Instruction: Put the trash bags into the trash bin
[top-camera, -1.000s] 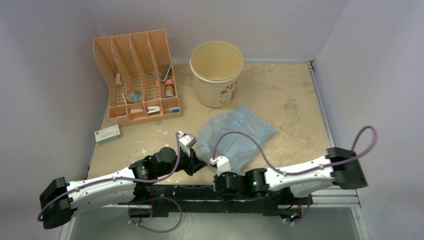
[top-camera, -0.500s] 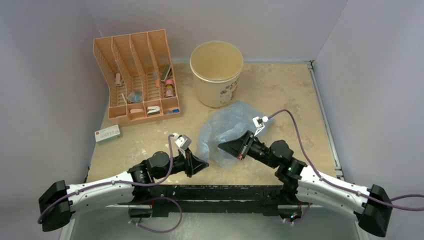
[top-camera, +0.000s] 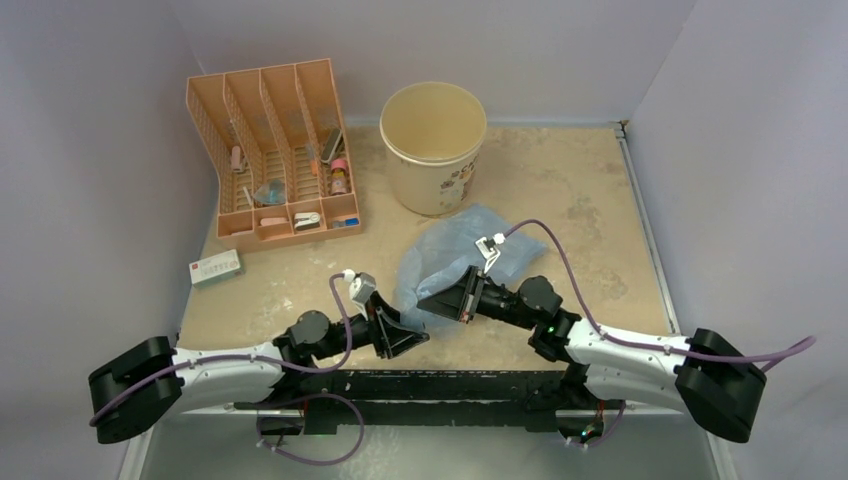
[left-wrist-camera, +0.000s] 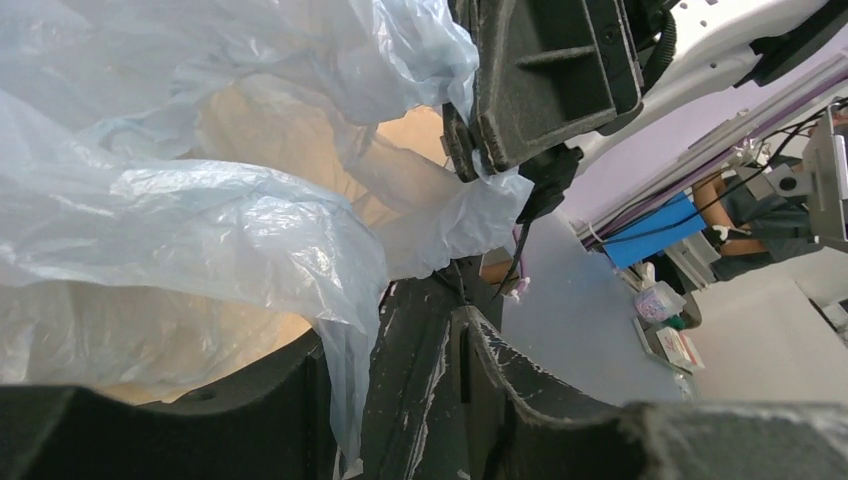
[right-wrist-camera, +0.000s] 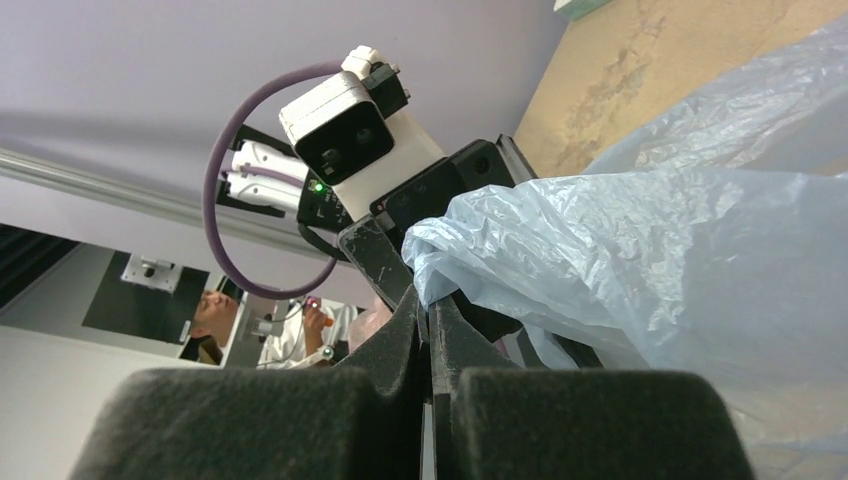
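Note:
The light-blue trash bag (top-camera: 462, 252) lies crumpled on the table in front of the cream trash bin (top-camera: 433, 150), which stands upright and apart from it. My right gripper (top-camera: 432, 298) is at the bag's near-left edge. In the right wrist view its jaws (right-wrist-camera: 428, 300) are pressed together with the bag's (right-wrist-camera: 680, 260) edge pinched at their tips. My left gripper (top-camera: 408, 335) sits just left of it and lower. In the left wrist view its fingers (left-wrist-camera: 390, 335) stand apart, and a fold of the bag (left-wrist-camera: 200, 210) hangs between them. The right gripper (left-wrist-camera: 465, 150) shows above.
An orange slotted organizer rack (top-camera: 270, 150) holding small items stands at the back left. A small white box (top-camera: 215, 267) lies near the left edge. Purple walls close in both sides, and a black rail (top-camera: 450, 385) runs along the front edge.
The right arm swung up from the front rail and over to the bag's near-left edge, and the bag has bunched up. The left gripper's jaws have parted.

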